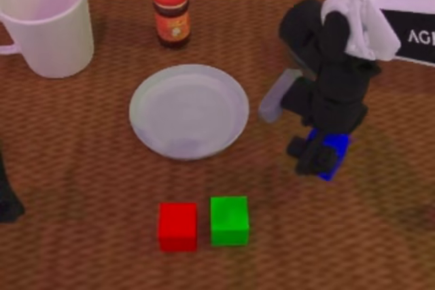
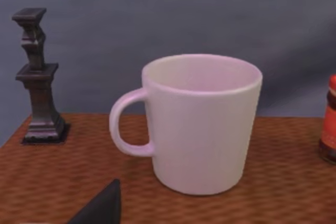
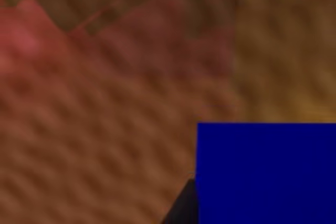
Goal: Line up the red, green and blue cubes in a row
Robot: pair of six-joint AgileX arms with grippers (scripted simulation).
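1. The left arm sits parked at the top view's far left edge; only a dark tip of the left gripper [image 1: 8, 203] shows, and I cannot tell how its fingers stand.
2. A large white mug [image 1: 47, 22] stands at the table's [image 1: 81, 168] back left corner, with a red-capped orange jar [image 1: 170, 13] to its right.
3. A pale round plate [image 1: 189, 111] lies near the middle of the table.
4. The red cube [image 1: 178, 225] rests in front of the plate: plain, matte, bright red, sharp-edged.
5. The green cube [image 1: 229, 220] sits just beside it on the right, the same size, bright green, with a narrow gap between them.
6. The blue cube [image 1: 331, 151] is farther right and farther back, well apart from the other two; it is deep blue and mostly covered by the arm above it.
7. The right gripper [image 1: 319, 155] is at the blue cube, its dark fingers pinching the cube's sides. In the right wrist view the cube's flat blue face [image 3: 265, 174] fills one corner.
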